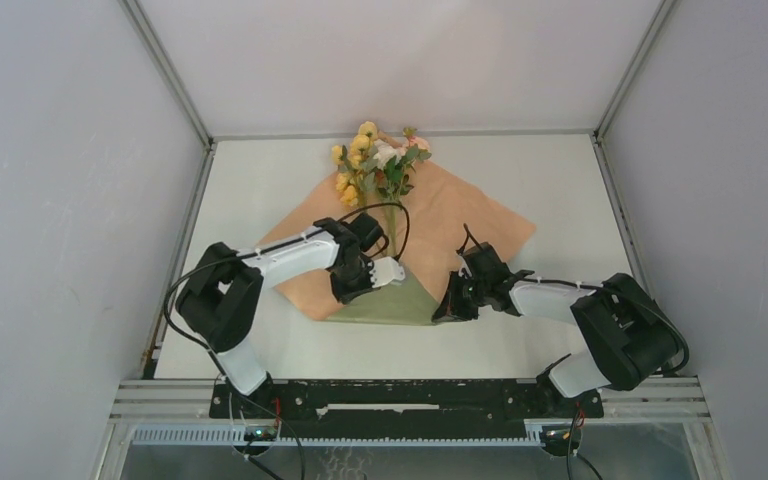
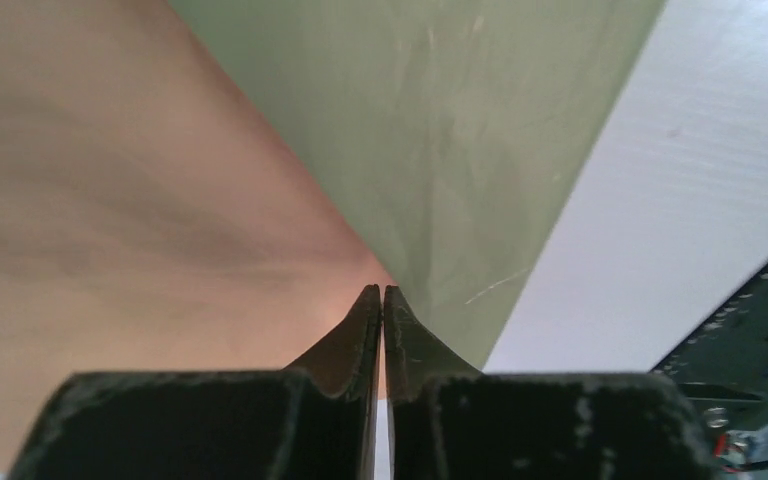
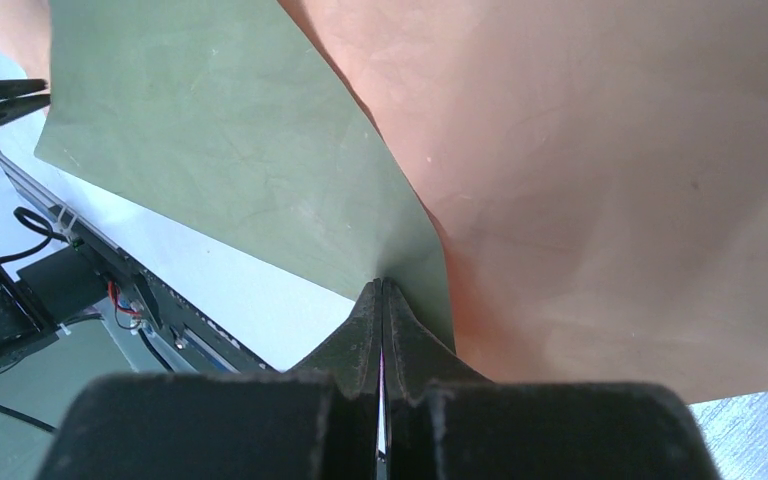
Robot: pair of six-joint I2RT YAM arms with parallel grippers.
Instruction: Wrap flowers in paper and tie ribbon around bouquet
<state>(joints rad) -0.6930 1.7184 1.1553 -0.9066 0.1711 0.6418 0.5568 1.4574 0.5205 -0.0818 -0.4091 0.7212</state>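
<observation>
The large olive-green paper (image 1: 470,215) lies on the white worktop (image 1: 260,190) with its peach-orange reverse up and its near corner folded over, showing green. The bunch of yellow, pink and cream artificial flowers (image 1: 380,160) rests on the paper, blooms at its far corner. The left pincer (image 2: 382,292) is moving, shut and empty, near the fold's left end. The right pincer (image 3: 381,285) pinches its right end.

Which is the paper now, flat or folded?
Partly folded. The paper lies peach side up, but its near corner is turned over, showing a green triangle.
</observation>
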